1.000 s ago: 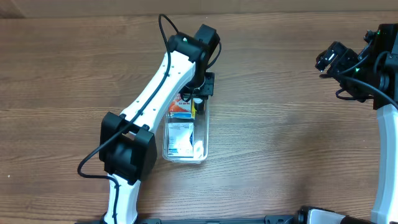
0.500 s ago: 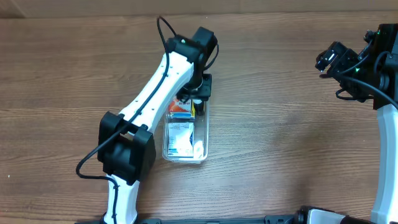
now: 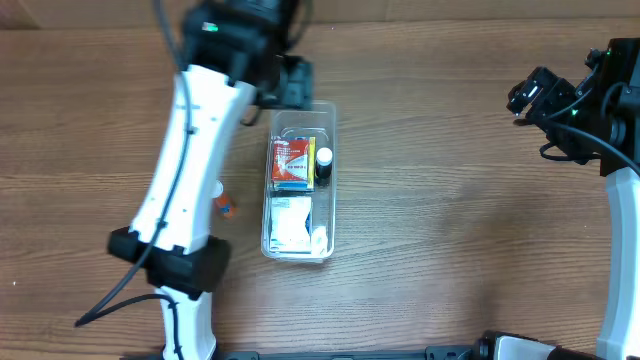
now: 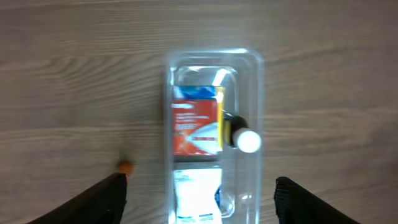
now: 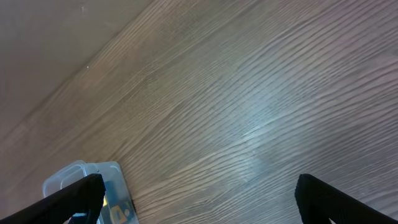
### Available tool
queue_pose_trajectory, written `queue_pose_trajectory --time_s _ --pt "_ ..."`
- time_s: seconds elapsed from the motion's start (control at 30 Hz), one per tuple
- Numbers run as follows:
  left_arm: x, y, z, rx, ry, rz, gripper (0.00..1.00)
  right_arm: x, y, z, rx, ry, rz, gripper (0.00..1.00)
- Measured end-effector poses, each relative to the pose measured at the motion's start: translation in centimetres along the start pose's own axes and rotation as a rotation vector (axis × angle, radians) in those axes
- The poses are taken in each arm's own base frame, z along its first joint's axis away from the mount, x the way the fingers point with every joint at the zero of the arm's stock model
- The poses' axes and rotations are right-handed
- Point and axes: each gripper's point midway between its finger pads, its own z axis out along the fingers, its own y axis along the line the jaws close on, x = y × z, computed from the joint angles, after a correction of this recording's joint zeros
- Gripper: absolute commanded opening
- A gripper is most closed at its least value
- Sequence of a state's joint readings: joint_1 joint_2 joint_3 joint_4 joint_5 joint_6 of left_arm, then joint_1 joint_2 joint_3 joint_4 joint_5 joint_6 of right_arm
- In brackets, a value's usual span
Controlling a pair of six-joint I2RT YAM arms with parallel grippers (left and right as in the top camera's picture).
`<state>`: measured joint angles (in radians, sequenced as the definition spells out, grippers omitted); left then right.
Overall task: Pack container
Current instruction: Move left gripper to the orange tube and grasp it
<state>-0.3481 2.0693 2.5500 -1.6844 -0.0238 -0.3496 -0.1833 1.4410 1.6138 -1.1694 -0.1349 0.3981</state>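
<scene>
The clear plastic container lies lengthwise on the wooden table. Inside it are a red and blue packet, a small dark bottle with a white cap and a white packet. My left gripper hovers above the container's far end, open and holding nothing. The left wrist view looks straight down on the container, the red packet and the bottle cap, between my left gripper's spread fingers. My right gripper stays far to the right, open and holding nothing.
A small orange thing lies on the table just left of the container; it also shows in the left wrist view. The right wrist view shows my right gripper over bare wood, with a corner of the container at lower left.
My left gripper has opened and risen back from inside the container toward its far end. The red packet and bottle lie uncovered. The right arm has not moved.
</scene>
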Motion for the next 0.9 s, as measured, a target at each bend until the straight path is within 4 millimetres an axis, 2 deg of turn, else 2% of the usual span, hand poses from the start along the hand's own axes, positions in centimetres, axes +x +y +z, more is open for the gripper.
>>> queue_pose_trajectory --time_s 0.1,0.23,0.33,0.5,0.9 --pt "-0.1 4.6 -0.4 -0.019 0.017 -0.088 0.74 0.0 0.0 0.0 0.0 0.0 0.0 1.0" --pt "3.3 9.5 0.6 -0.083 0.142 -0.173 0.71 0.0 0.0 0.0 0.0 0.001 0.0 1.0" --pt "5.8 11.8 2.4 -0.118 0.242 -0.219 0.71 0.0 0.0 0.0 0.0 0.001 0.0 1.0" --pt "9.0 12.9 6.3 -0.141 0.383 -0.207 0.67 0.0 0.0 0.0 0.0 0.001 -0.001 1.0" --pt "13.0 13.1 11.0 -0.133 0.504 -0.168 0.64 0.0 0.0 0.0 0.0 0.001 -0.002 1.0"
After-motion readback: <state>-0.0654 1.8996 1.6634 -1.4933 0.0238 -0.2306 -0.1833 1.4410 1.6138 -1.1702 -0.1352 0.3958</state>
